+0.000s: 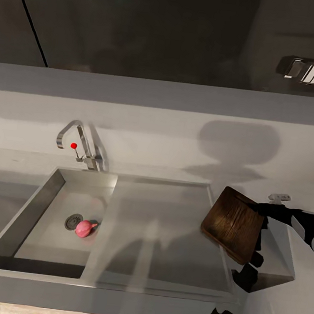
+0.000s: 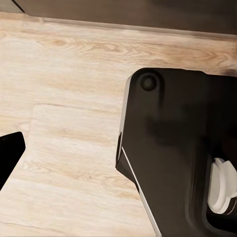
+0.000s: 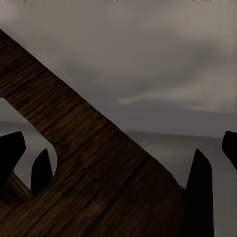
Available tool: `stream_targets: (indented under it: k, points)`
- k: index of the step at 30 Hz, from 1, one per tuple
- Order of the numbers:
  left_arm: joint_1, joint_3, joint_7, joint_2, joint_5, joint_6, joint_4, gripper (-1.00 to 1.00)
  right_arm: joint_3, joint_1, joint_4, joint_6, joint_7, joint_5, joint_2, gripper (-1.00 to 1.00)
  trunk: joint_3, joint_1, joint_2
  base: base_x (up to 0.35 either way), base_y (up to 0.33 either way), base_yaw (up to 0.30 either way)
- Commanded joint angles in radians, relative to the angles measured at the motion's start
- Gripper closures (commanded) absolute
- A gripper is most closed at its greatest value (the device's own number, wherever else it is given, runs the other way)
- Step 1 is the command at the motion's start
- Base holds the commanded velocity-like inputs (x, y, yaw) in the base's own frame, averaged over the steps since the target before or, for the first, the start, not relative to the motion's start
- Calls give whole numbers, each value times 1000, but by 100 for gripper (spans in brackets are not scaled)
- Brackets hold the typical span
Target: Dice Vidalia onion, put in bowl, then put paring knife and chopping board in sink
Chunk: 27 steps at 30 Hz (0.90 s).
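Note:
The pink-red Vidalia onion point(image 1: 85, 228) lies on the floor of the sink point(image 1: 35, 212), right beside the round drain point(image 1: 73, 221). The dark brown chopping board point(image 1: 233, 224) hangs tilted above the right edge of the steel drainboard point(image 1: 159, 225). My right gripper point(image 1: 261, 226) is shut on the board's right edge. In the right wrist view the chopping board point(image 3: 98, 163) runs between the dark fingers point(image 3: 200, 192) near its slot handle. One dark fingertip point(image 2: 11, 150) of my left gripper hangs over the wooden floor point(image 2: 74, 98). The paring knife and the bowl are out of view.
The chrome faucet point(image 1: 76, 141) with its red dot stands behind the basin. Grey countertop point(image 1: 168, 143) stretches along the back wall. A small pale object point(image 1: 279, 197) lies on the counter behind the board. In the left wrist view my black base point(image 2: 177, 148) is close by.

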Motion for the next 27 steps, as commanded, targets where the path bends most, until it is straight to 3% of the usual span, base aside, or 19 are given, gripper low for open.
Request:
stream_targets:
  k: [1,27]
  points:
    - [0,5,1,-1,-3,-1,-2,-100,38,1,9,5,6,17,0,-100,-3,1,-1,0,0,0]
    - [0,5,0,-1,-3,-1,-2,-100,39,1,10,4,2,19,2,-100,-36,1,-1,0,0,0]
